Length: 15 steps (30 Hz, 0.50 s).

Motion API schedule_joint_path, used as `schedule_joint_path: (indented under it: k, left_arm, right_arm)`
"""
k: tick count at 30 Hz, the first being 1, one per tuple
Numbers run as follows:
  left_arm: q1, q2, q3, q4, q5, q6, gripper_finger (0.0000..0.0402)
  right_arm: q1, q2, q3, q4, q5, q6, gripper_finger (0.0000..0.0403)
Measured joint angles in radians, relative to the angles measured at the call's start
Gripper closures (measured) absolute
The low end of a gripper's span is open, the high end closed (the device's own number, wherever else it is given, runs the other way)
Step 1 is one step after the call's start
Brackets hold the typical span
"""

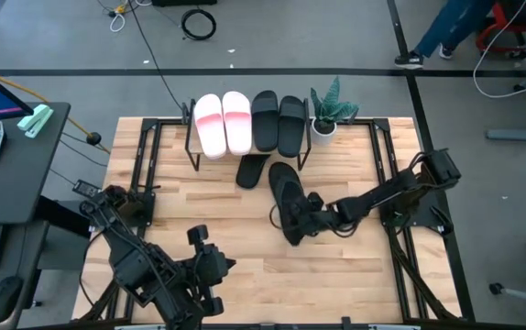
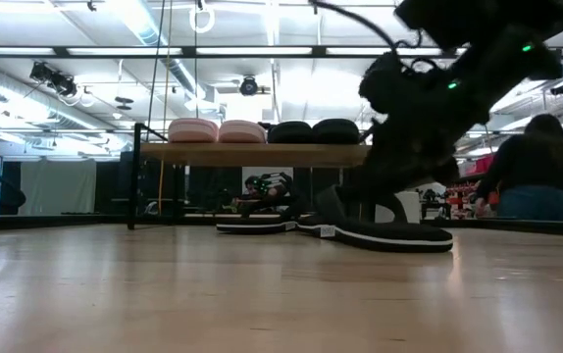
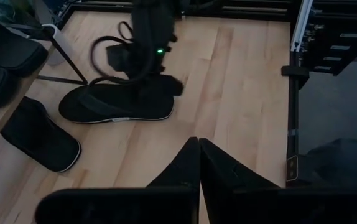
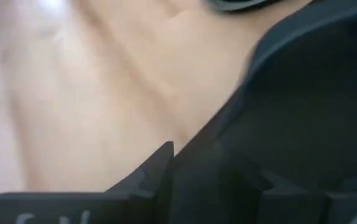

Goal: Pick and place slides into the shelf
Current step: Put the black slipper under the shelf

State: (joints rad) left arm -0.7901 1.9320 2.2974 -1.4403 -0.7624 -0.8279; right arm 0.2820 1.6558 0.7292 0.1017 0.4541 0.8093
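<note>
Two pale pink slides (image 1: 224, 124) and two black slides (image 1: 279, 122) lie side by side on the shelf's wood top (image 2: 252, 154). One thin black flip-flop (image 1: 252, 170) lies flat on the table at the shelf's near edge. The other black flip-flop (image 1: 284, 188) lies flat on the table, nearer the middle. My right gripper (image 1: 301, 220) is down at this flip-flop's near end, and its fingers are part open. My left gripper (image 3: 198, 149) is shut and empty near the table's near edge, left of the middle (image 1: 199, 236). My right gripper's fingers (image 4: 163, 162) are part open at the flip-flop's sole edge (image 4: 228, 124); the sole hides one finger, so the exact part cannot be told. The gripper comes slanting down from the table's right side. The flip-flop's sole (image 2: 399, 237) rests on the table.
A small potted plant (image 1: 329, 110) stands at the shelf's right end. Black rails (image 1: 387, 156) run along the table's left and right sides. A person (image 2: 541, 167) sits beyond the table. Bare wood lies between the two arms.
</note>
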Motion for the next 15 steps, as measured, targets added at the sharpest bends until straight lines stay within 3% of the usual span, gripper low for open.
schedule_joint_path:
  k: [7, 15]
  left_arm:
    - [-0.018, 0.000, 0.000, 0.002, 0.000, -0.073, 0.0384]
    - [-0.033, 0.000, 0.000, 0.002, 0.000, -0.077, 0.0388]
  right_arm:
    - [0.110, 0.000, 0.000, -0.002, -0.012, 0.008, 0.0309]
    - [0.121, 0.042, 0.000, -0.094, -0.006, 0.067, 0.0394]
